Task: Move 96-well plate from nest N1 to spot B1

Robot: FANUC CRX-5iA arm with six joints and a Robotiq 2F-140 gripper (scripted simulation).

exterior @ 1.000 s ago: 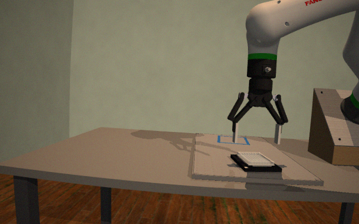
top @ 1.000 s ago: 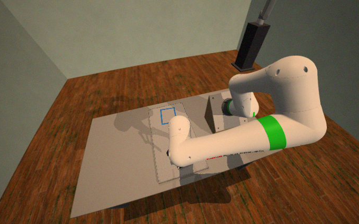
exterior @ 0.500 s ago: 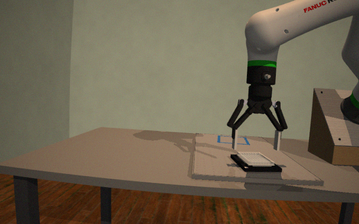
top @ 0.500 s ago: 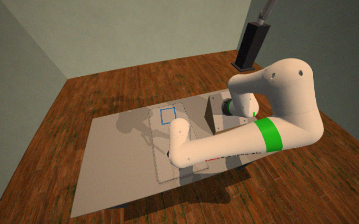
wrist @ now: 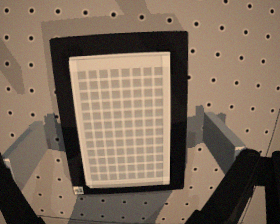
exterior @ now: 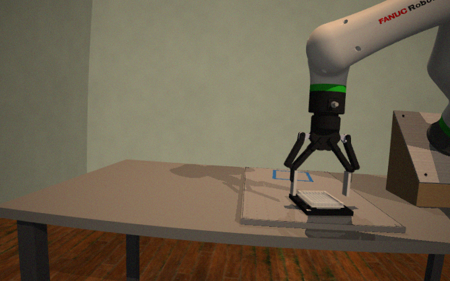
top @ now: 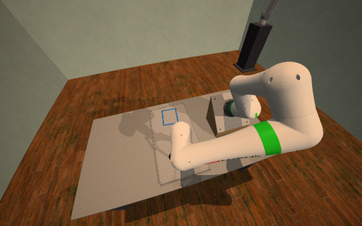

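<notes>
Hiding the 96-well plate (exterior: 319,198) in top view, hand (exterior: 319,183) spread wide, straddling it in exterior.

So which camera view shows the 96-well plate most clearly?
The wrist view: the 96-well plate fills the frame from straight above, its well grid visible, inside the black nest. The exterior view shows it small and oblique. In the top view the arm hides it.

Cream arm (top: 233,146), green bands, red FANUC lettering; black gripper (exterior: 319,190), pale fingertips (exterior: 346,183).
</notes>
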